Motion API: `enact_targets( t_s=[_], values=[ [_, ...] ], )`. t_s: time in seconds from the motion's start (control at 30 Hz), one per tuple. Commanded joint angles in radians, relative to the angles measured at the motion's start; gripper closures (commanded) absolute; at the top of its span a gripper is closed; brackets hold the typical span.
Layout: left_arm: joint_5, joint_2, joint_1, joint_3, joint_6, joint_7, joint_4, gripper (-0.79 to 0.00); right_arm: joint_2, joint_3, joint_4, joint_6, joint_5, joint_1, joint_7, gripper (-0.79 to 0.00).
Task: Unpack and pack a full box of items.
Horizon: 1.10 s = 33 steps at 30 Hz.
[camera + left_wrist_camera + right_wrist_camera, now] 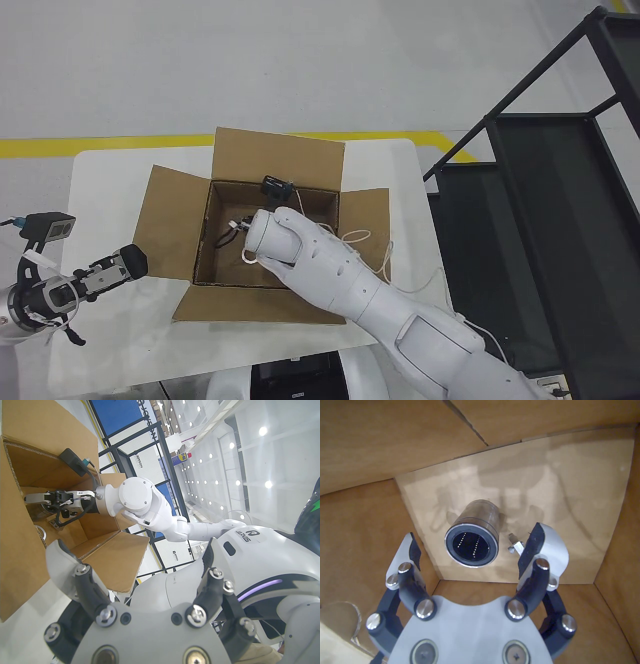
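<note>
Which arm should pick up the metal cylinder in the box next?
Right, probably. The right gripper, open, is inside the box, lined up on the metal cylinder standing on the box floor. The left gripper, open too, sits outside the box beside a flap.

**Matt cardboard, polished steel, gloss plastic**

The box (275, 160), centre of the top view, is matt brown cardboard, its cut edges showing rough corrugation. It stands on a smooth white table (120, 190) with a dull finish. On the box floor, the cylinder (480, 517) is polished metal, mirror-bright on its side, with a dark matt bore. The small bracket (516, 547) beside it is bare bright metal. The right claw (473, 530) and left claw (134, 541) look alike: glossy white plastic finger shells, black ribbed rubber-like pads (532, 542), a brushed grey metal plate and shiny screw heads.
</note>
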Motion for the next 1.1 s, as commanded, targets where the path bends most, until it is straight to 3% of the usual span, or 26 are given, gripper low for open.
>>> enact_targets(
  t_s=[0.0,0.33,0.5,0.83,1.07],
  values=[
    [0.000,0.000,0.000,0.000,0.000,0.000,0.000,-0.785,-0.009,0.002,0.016,0.000,-0.012,0.002,0.006,0.000],
    [0.000,0.000,0.000,0.000,0.000,0.000,0.000,-0.785,-0.042,0.029,0.047,0.000,-0.075,-0.003,0.030,0.000],
    [0.000,0.000,0.000,0.000,0.000,0.000,0.000,-0.785,-0.047,0.050,-0.037,0.000,-0.159,-0.031,0.055,0.000],
    [0.000,0.000,0.000,0.000,0.000,0.000,0.000,-0.785,0.000,0.109,-0.456,0.000,-0.523,-0.243,0.314,0.000],
    [0.000,0.000,0.000,0.000,0.000,0.000,0.000,-0.785,0.059,0.165,-0.831,-0.074,-0.637,-0.446,0.388,0.000]
  ],
)
